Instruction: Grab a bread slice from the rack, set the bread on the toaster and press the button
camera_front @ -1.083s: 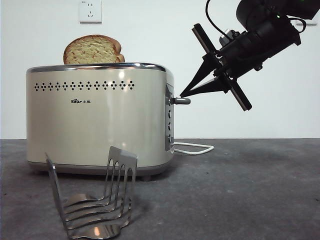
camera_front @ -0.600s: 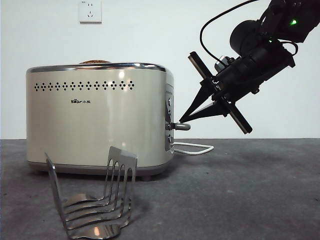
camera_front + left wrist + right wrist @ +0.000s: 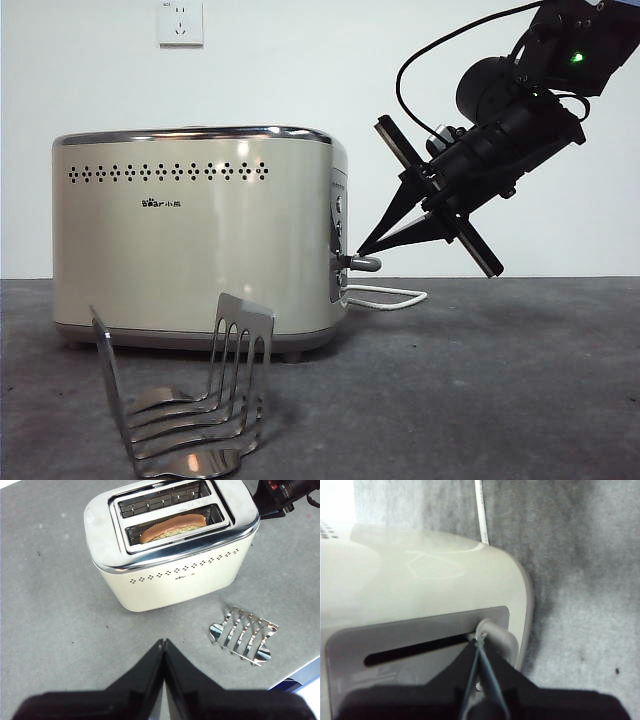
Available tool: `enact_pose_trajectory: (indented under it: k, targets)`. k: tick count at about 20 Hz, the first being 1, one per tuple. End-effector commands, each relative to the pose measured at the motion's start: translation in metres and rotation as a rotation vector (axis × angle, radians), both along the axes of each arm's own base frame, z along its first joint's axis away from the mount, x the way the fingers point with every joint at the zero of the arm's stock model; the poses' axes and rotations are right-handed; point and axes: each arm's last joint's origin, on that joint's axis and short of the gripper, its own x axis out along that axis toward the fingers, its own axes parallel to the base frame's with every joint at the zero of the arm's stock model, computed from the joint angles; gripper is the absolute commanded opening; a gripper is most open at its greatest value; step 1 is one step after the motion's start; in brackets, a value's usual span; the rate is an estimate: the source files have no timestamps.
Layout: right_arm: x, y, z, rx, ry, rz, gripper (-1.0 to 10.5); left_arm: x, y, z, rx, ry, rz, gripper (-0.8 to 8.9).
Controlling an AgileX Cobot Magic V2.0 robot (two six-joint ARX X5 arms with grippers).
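Since the earlier frames the button [image 3: 362,264] sits lower on the toaster's [image 3: 190,240] end panel, and the slice of bread [image 3: 172,526] has sunk into the slot, only its crust showing. The right gripper [image 3: 362,248], at centre right of the front view, presses its closed jaw tips on the button. The left gripper [image 3: 164,642] hovers with jaws together, holding nothing. The rack [image 3: 190,410] stands empty at lower left.

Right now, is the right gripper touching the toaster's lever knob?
Touching: in the right wrist view the right gripper's closed fingers press against the button on the toaster.
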Motion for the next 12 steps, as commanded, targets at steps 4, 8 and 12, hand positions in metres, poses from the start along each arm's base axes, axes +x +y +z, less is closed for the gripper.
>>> enact_pose_trajectory:
  k: [4, 8, 12]
  targets:
    - [-0.0135, -0.0041, -0.0436, -0.153, 0.158, -0.001, -0.1, -0.0007, 0.0011, -0.0004, -0.005, -0.004, 0.009, -0.08]
    - [-0.0123, -0.0037, -0.043, -0.147, 0.15, -0.006, -0.1, -0.0007, 0.0011, -0.0004, -0.005, -0.004, 0.009, -0.08]
    - [-0.012, -0.0036, -0.0425, -0.145, 0.151, -0.009, -0.1, -0.0007, 0.0011, -0.0004, -0.006, -0.004, 0.009, -0.08]
